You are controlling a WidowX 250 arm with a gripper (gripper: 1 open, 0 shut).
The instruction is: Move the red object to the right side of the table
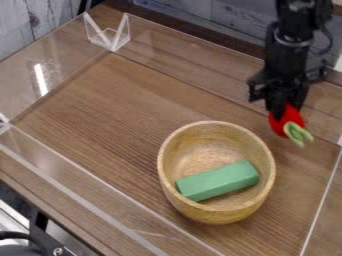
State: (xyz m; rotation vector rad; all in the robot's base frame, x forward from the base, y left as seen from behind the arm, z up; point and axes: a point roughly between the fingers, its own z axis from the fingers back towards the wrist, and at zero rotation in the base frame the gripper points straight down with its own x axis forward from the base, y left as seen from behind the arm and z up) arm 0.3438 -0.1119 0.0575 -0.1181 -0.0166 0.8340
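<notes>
One gripper (278,106) | clenched on the red object (287,123) | near the wooden bowl (217,172)'s upper right

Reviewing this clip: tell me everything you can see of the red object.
The red object is a small, rounded, bright-red toy fruit with a pale green stem end pointing toward the camera's lower right. Its surface looks smooth, perhaps plastic. It sits within the shut gripper, whose fingers hide its upper part. In the image it is beyond and right of the wooden bowl, toward the table's right side. Whether it touches the tabletop, one view cannot settle.
</notes>
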